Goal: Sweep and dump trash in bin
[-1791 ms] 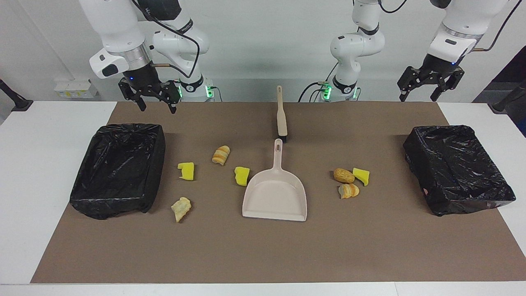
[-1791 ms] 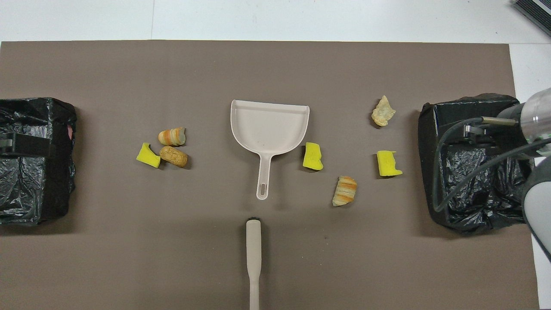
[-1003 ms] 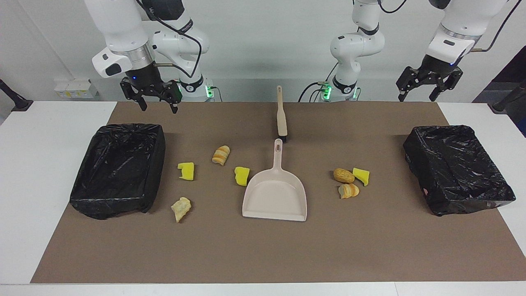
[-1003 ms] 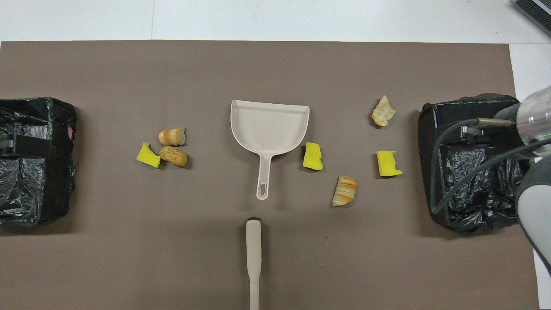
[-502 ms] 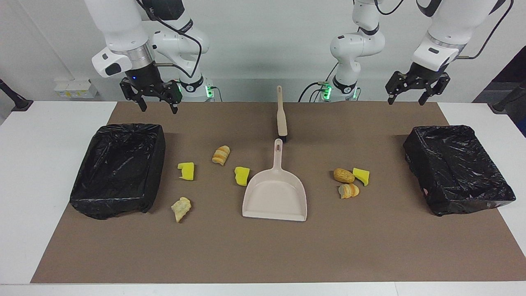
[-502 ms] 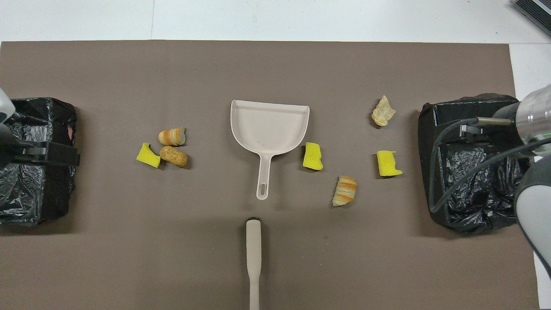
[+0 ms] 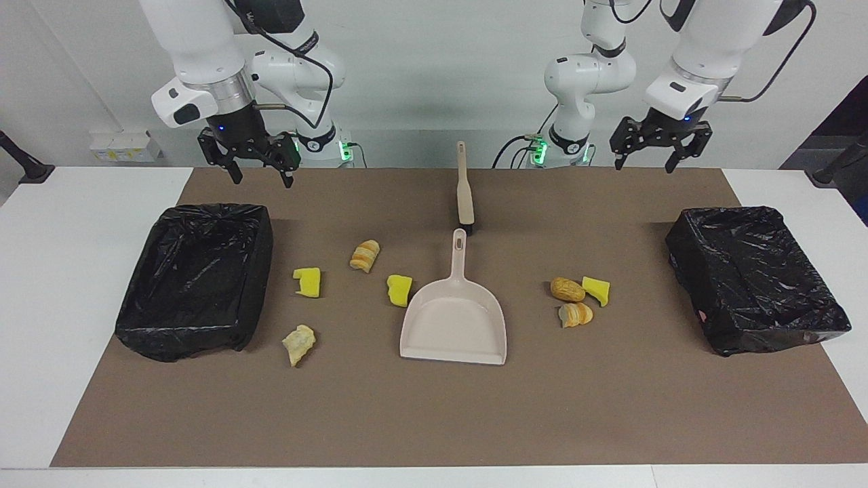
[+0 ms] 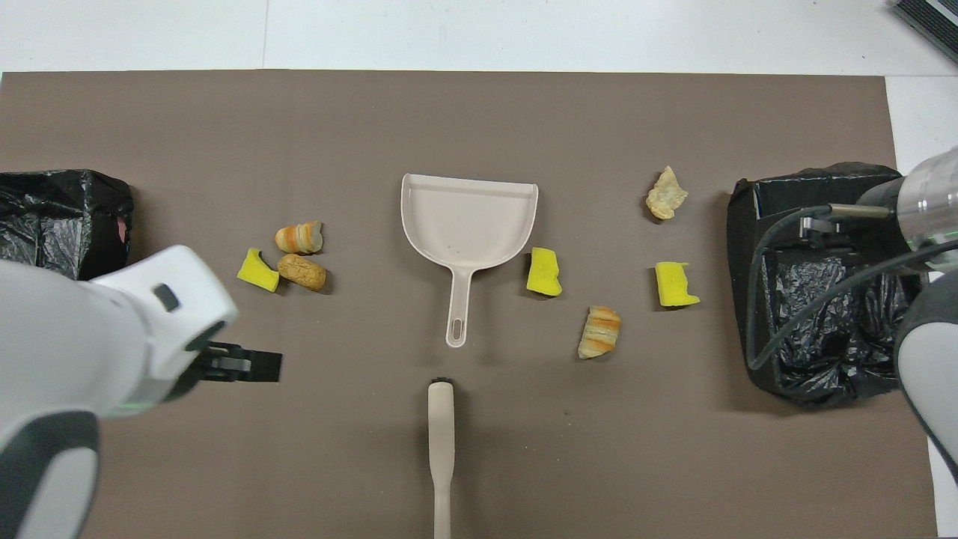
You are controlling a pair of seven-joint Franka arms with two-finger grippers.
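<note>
Overhead view shows a beige dustpan [image 8: 469, 224] in the middle of the brown mat [image 8: 479, 464], its handle pointing toward the robots. Just nearer to the robots than that handle lies the brush [image 8: 441, 449], in line with it and not touching it.

The trash lies in two groups beside the dustpan. Toward the left arm's end, close together, are a yellow wedge [image 8: 257, 270], a brown lump [image 8: 301, 272] and an orange-striped lump [image 8: 299, 237]. Toward the right arm's end, a second yellow wedge [image 8: 543, 272] sits just beside the dustpan's edge, a striped roll [image 8: 599, 332] lies nearer to the robots than it, a third yellow wedge [image 8: 676, 284] lies farther out, and a pale tan scrap [image 8: 665, 194] is farthest from the robots.

One black-lined bin [image 7: 195, 278] stands at the right arm's end of the mat, another bin [image 7: 754, 274] at the left arm's end, both well apart from the dustpan.

Both grippers are up in the air with nothing in them. The left gripper [image 7: 660, 153] hangs over the mat, a little nearer to the robots than the left trash group, fingers spread. The right gripper [image 7: 252, 163] hangs over the right arm's end of the mat, by its bin, fingers spread too.
</note>
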